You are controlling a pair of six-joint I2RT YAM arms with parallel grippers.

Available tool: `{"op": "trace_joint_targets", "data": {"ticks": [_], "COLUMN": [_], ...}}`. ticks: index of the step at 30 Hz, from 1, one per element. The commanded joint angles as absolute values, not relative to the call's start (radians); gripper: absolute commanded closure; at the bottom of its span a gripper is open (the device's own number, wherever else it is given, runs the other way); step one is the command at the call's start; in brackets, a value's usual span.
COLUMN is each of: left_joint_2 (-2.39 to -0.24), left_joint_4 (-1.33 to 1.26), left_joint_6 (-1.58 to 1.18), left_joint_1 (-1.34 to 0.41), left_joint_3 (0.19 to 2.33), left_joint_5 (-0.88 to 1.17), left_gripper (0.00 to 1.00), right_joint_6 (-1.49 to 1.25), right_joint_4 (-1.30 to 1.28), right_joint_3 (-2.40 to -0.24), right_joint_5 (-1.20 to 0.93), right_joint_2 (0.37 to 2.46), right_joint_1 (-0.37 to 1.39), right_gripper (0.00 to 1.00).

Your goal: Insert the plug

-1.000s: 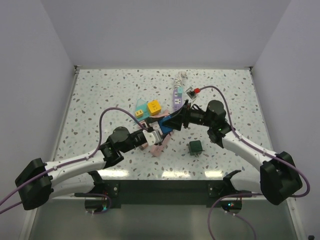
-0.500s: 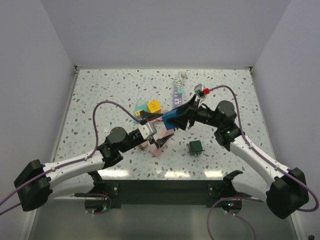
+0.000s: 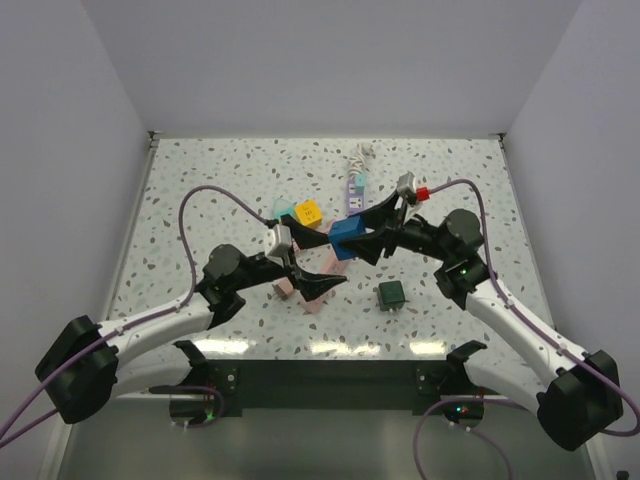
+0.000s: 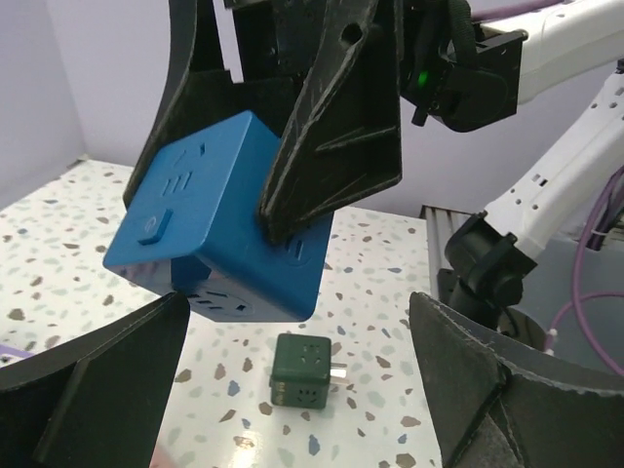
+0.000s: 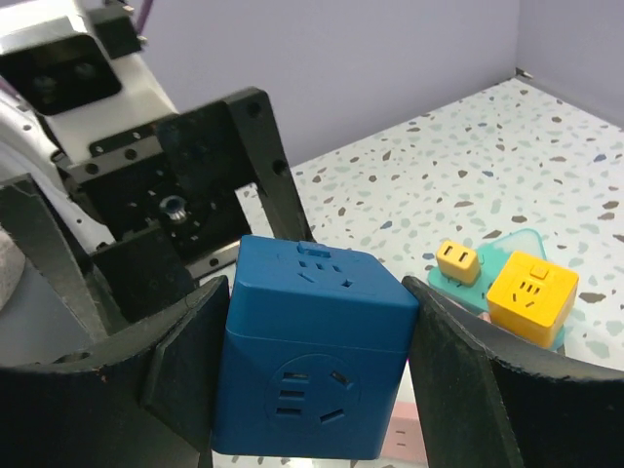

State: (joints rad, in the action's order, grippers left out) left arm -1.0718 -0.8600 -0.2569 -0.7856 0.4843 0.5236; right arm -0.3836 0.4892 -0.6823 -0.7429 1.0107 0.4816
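My right gripper [image 3: 352,238] is shut on a blue cube socket [image 3: 346,240] and holds it above the table. In the right wrist view [image 5: 314,390] both fingers press on the cube's [image 5: 310,361] sides. My left gripper [image 3: 318,261] is open and empty just left of it. In the left wrist view the blue cube [image 4: 219,229] hangs in front of the left gripper [image 4: 297,390]. A dark green cube plug [image 4: 304,369] lies on the table below, its metal prongs pointing right. It also shows in the top view [image 3: 391,293].
A yellow cube [image 3: 307,212] and a smaller yellow adapter [image 5: 455,261] sit on a teal block [image 5: 507,252] at the table's middle. A pink block [image 3: 300,292] lies under the left gripper. A purple-white power strip [image 3: 354,188] lies behind.
My right gripper has lifted the blue cube and drawn back to the right. My left gripper has opened wide and has risen a little and turned.
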Motion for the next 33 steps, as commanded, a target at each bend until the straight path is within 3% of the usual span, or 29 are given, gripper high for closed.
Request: {"op": "trace_joint_targets", "data": {"ticks": [1, 14, 17, 23, 26, 30, 32, 33], "left_joint_2": [-1.117, -1.25, -1.276, -1.325, -1.342, -1.347, -1.339, -1.336], "left_joint_4": [-0.966, -1.088, -1.104, -1.15, -1.154, -1.128, -1.103, -1.066], "left_joint_6": [-0.37, -0.445, -0.449, -0.462, -0.456, -0.427, -0.384, -0.364], "left_joint_1": [-0.781, -0.781, -0.781, -0.781, -0.781, -0.779, -0.779, -0.779], "left_joint_3": [0.525, 0.607, 0.62, 0.644, 0.65, 0.647, 0.641, 0.64], "left_joint_5": [0.62, 0.672, 0.686, 0.709, 0.721, 0.729, 0.718, 0.701], "left_gripper": [0.0, 0.0, 0.04, 0.3, 0.67, 0.99, 1.0, 1.0], "right_joint_6": [-0.368, -0.377, -0.374, -0.376, -0.371, -0.347, -0.328, -0.324], "right_joint_4": [0.615, 0.681, 0.681, 0.693, 0.678, 0.602, 0.557, 0.51], "right_joint_3": [-0.667, -0.629, -0.626, -0.617, -0.617, -0.629, -0.641, -0.653], "right_joint_5": [-0.804, -0.867, -0.868, -0.873, -0.854, -0.809, -0.764, -0.746], "right_joint_2": [0.971, 0.954, 0.951, 0.951, 0.951, 0.948, 0.948, 0.95], "right_joint_1": [0.482, 0.482, 0.482, 0.482, 0.482, 0.482, 0.482, 0.483], "right_gripper": [1.0, 1.0, 1.0, 1.0, 1.0, 1.0, 0.89, 0.74]}}
